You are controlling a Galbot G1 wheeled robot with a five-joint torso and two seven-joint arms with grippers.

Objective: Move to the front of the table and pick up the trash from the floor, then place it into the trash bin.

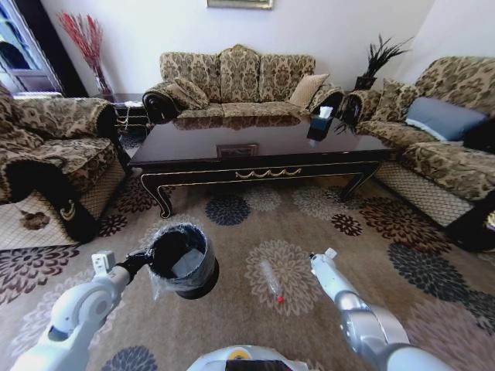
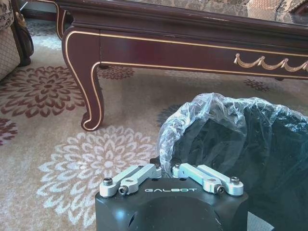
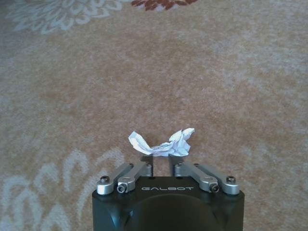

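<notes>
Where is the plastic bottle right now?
In the head view the plastic bottle lies on the carpet, between the trash bin and the right gripper.

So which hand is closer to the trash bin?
The left. The left hand is shut on the rim of the trash bin; the right hand is away on the bin's right, past the plastic bottle, closing on crumpled paper.

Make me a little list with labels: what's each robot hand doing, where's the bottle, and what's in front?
left gripper: jaws shut on the trash bin rim, holding it above the carpet
right gripper: jaws closing on a crumpled white paper scrap
plastic bottle: lying on the carpet between the arms, red cap nearest the robot
table: ahead, sofas around it
</notes>
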